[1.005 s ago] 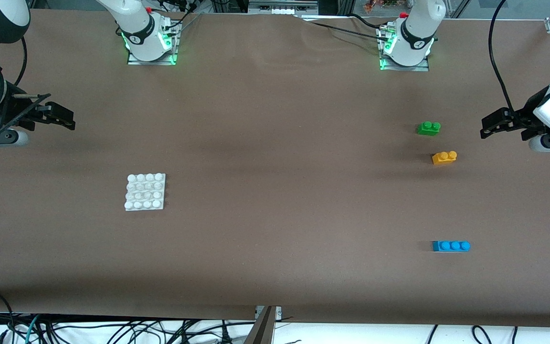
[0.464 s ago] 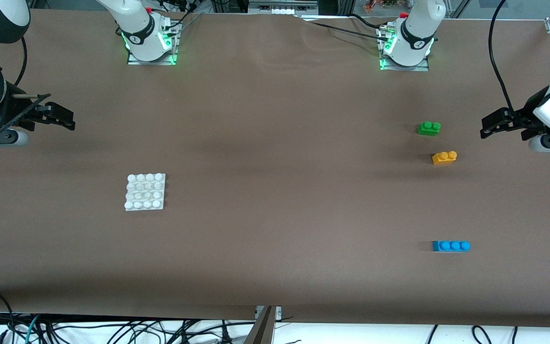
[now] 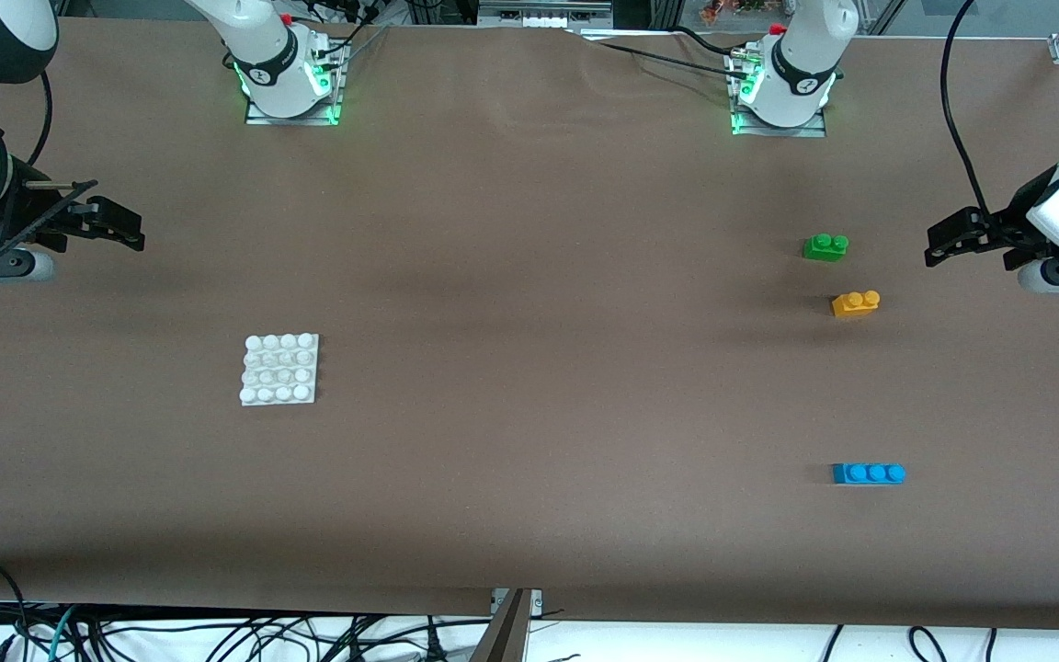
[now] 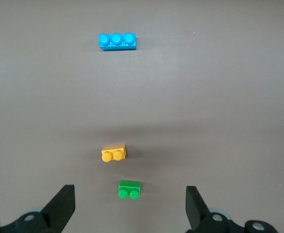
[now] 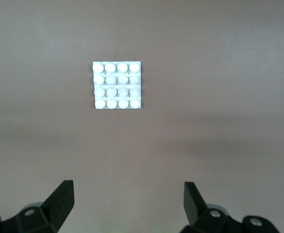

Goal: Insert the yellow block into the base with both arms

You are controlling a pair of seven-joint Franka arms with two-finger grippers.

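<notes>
We logged the right tool (image 3: 120, 225) wide open and empty, base (image 3: 279, 369) at its 4 o'clock on the counter (image 3: 529, 368). Yellow block (image 3: 855, 303), long axis running between the arms' ends, sat at 8 o'clock from the left tool (image 3: 952, 241), also agape, empty and nearer it.

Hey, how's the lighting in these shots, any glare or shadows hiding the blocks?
Front view: even light, no glare, green glow at the arm bases, soft shadow beside the yellow block. Left wrist view: the bricks sharp, faint shadows. Right wrist view: the white base bright but its studs readable.
</notes>
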